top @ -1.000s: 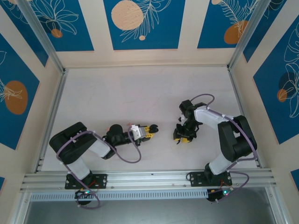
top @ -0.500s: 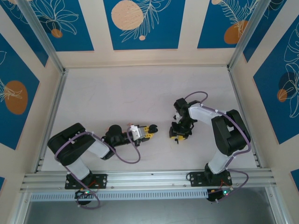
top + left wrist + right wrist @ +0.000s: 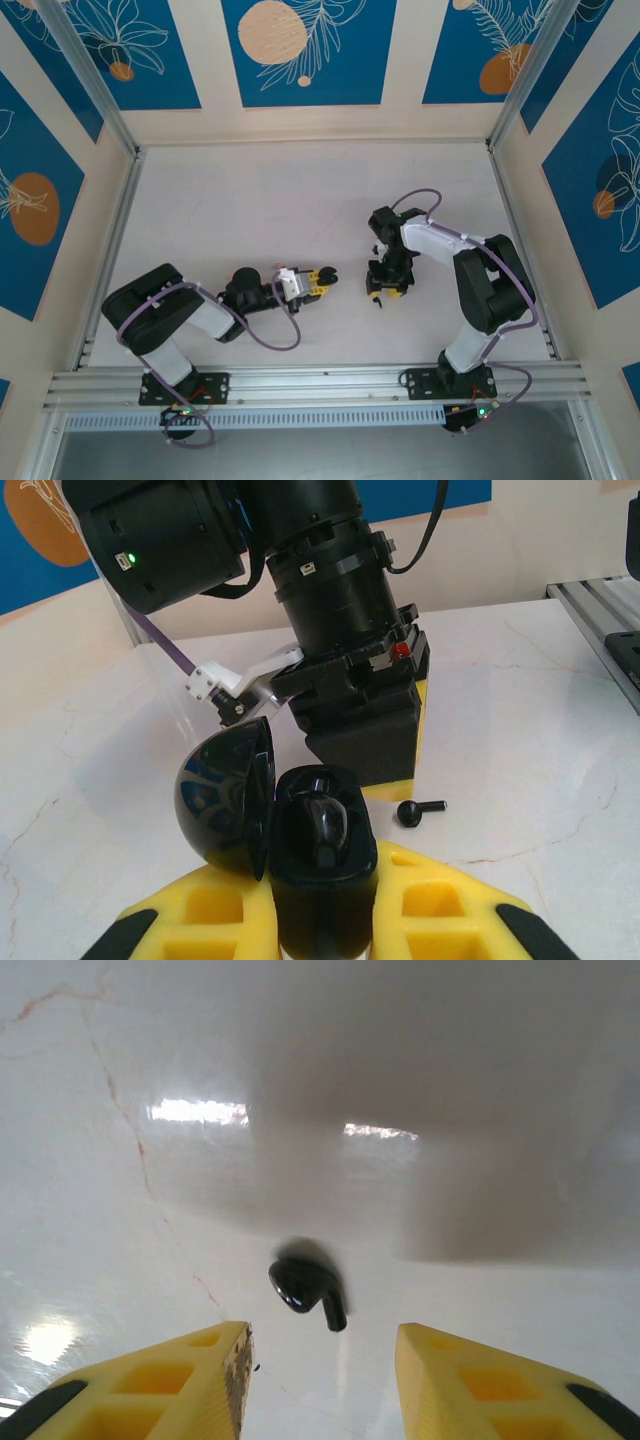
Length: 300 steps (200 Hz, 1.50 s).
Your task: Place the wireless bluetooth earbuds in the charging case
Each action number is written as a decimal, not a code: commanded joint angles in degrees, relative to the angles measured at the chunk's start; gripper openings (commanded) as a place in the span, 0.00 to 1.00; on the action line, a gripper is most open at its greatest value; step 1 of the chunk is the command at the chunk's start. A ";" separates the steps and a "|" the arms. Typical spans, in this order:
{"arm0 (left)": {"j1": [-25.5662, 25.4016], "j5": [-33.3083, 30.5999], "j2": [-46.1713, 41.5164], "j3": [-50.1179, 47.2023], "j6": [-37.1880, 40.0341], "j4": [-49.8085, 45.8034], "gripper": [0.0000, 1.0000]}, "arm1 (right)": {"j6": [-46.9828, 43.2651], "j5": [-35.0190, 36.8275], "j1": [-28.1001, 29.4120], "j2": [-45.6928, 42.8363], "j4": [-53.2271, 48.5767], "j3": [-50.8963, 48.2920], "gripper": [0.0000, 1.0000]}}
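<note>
Standing by the table (image 3: 250, 200), I can see the left gripper (image 3: 322, 277) just left of centre in the overhead view, clamped tight on the black charging case (image 3: 318, 875). In the left wrist view the case sits at bottom centre between the yellow fingers (image 3: 210, 915). Its lid (image 3: 222, 798) is swung open to the left, and a seated earbud (image 3: 325, 825) rests in its well. Right of the case, a loose earbud (image 3: 420, 810) lies on the white surface, just in front of the other arm's black and yellow head. The right gripper (image 3: 322, 1355) points down over that bud. Its jaws stand partly apart and hold nothing. In the right wrist view the bud lies at lower centre, just beyond the two fingertips (image 3: 225, 1350) and touching neither.
</note>
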 commanded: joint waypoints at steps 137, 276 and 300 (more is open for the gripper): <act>-0.56 -0.26 -2.23 -1.22 -0.41 2.12 0.17 | -1.57 2.11 3.55 8.27 0.57 3.11 0.37; -0.58 -1.47 2.24 0.48 -0.11 2.12 0.17 | 0.16 4.12 5.07 2.33 6.10 -1.14 0.22; -0.53 -2.07 5.08 1.46 0.56 2.12 0.17 | 0.83 4.22 5.07 -1.56 10.99 -3.49 0.22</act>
